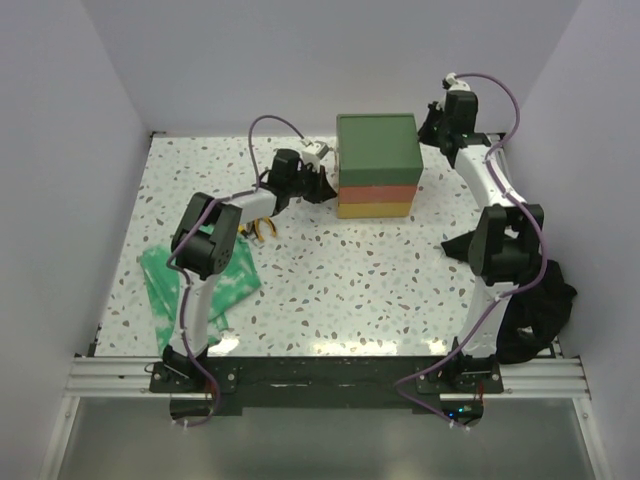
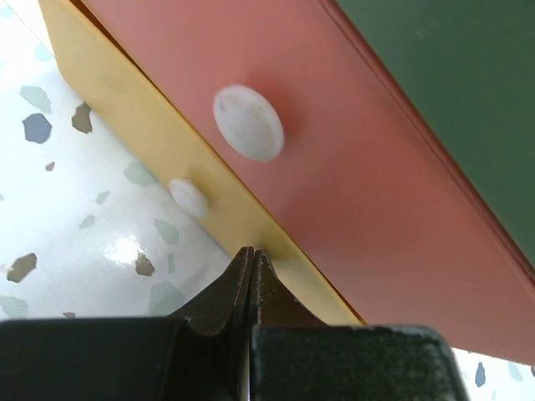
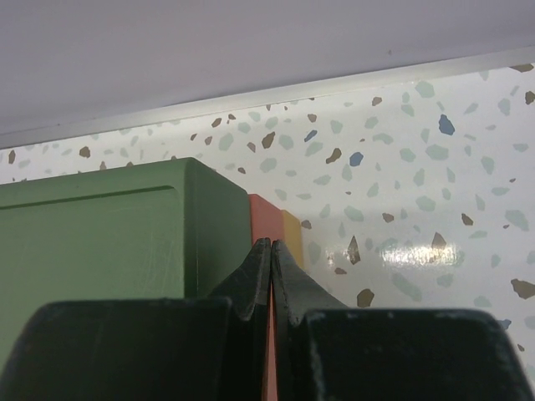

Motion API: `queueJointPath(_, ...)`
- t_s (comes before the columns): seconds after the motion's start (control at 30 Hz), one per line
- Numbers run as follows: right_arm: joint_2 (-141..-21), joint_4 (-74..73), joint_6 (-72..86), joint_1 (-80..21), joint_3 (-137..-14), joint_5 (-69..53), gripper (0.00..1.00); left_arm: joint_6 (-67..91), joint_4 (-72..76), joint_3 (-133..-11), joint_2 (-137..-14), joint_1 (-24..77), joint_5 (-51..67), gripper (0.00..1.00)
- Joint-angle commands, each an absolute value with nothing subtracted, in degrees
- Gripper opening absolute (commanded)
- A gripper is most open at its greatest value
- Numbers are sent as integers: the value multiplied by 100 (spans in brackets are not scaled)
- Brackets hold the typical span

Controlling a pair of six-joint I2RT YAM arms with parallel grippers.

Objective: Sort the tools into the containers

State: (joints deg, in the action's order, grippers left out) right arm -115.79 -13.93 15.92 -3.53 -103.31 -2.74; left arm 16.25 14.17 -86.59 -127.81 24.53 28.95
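Two arms flank the drawer stack (image 1: 376, 165).
Left jaws together at its left face; right jaws together at its right.

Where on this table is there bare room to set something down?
The widest bare patch is the speckled tabletop before the green-red-yellow drawer stack, between the green patterned cloth and the right arm. The far-left corner is bare too. Crowded: the stack's left side, with the left gripper and orange-handled pliers.
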Motion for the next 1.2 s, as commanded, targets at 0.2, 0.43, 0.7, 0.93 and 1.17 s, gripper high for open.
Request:
queueJointPath(0.2,-11295,-1837,713,-659,-10336,736,8,1362,1293,-8218,-11541,2400,3068,1)
queueJointPath(0.43,-10732,-1424,343,-668,-10652,846,45,2152,1824,-7972,-11275,1302,3900,60)
queueJointPath(0.7,-10573,-1441,-291,-1195,-10591,-332,53,5393,5474,-8287,-12567,1037,5783,67)
queueJointPath(0.93,-10933,-2126,-44,-1239,-10951,-791,49,6055,5994,-8771,-13367,1133,5450,67)
queueJointPath(1.17,-11188,-2531,113,-1274,-11180,-747,49,6486,6082,-9157,-13807,1327,5124,67)
